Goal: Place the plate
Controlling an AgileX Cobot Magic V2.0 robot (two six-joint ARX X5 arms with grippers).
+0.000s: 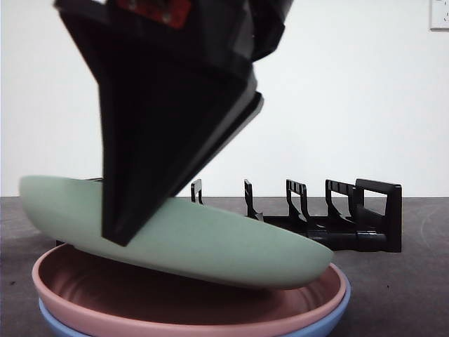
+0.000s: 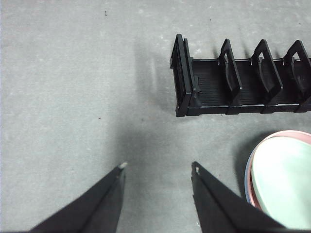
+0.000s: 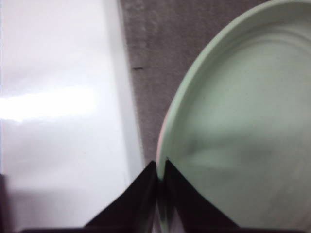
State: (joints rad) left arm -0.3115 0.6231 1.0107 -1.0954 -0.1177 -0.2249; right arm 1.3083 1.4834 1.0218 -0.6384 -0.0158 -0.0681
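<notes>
Pinching green plate (image 1: 210, 246) rim at left of frame, right gripper (image 1: 119, 235) clamped; left gripper (image 2: 158, 170) spread, idle.

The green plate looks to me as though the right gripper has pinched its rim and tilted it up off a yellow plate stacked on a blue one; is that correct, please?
Not quite: the plate beneath the green plate is pink, not yellow. The front view shows the pink plate on the blue plate. The right gripper does pinch the green rim, and the plate is tilted.
</notes>
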